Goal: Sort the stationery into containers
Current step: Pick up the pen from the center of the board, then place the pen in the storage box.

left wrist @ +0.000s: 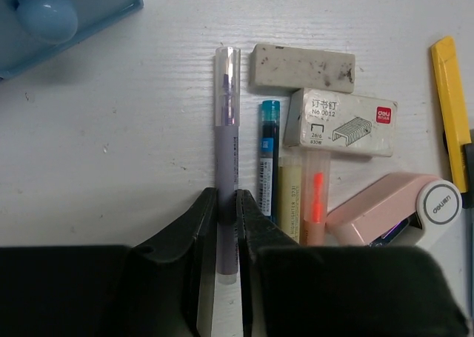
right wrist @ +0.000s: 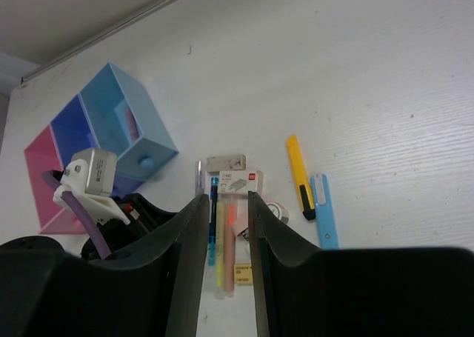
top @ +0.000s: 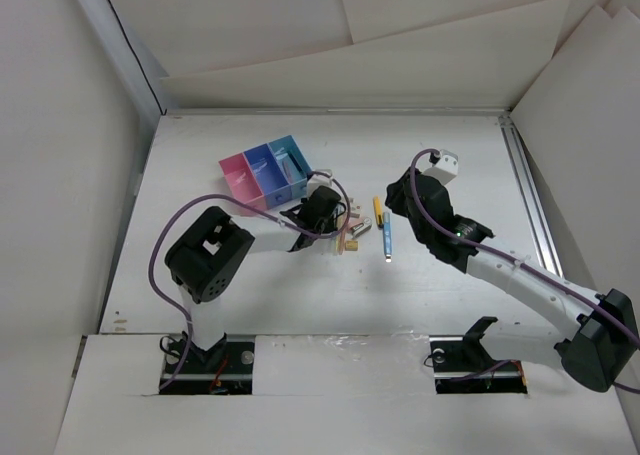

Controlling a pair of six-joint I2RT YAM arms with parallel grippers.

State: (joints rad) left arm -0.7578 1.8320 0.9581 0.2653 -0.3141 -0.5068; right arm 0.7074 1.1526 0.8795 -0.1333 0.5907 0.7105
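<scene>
The lilac pen (left wrist: pixel 227 152) is clamped at its 6 o'clock end by the left fingers (left wrist: pixel 194 237). It's probably light, stiff and slick, so droop might be expected. The right fingers (right wrist: pixel 189 248) are spread apart, empty.

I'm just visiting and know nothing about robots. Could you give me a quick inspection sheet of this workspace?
Surface: white table, a few small marks.
Job's things: three joined containers; lilac pen, eraser, staple box and yellow cutter clustered near them.
Clutter: nothing seen.
Grippers: left gripper shut on the lilac pen; right gripper open, holding nothing.
Cables: purple cables loop along both arms.
Surroundings: white panels wall the table.
</scene>
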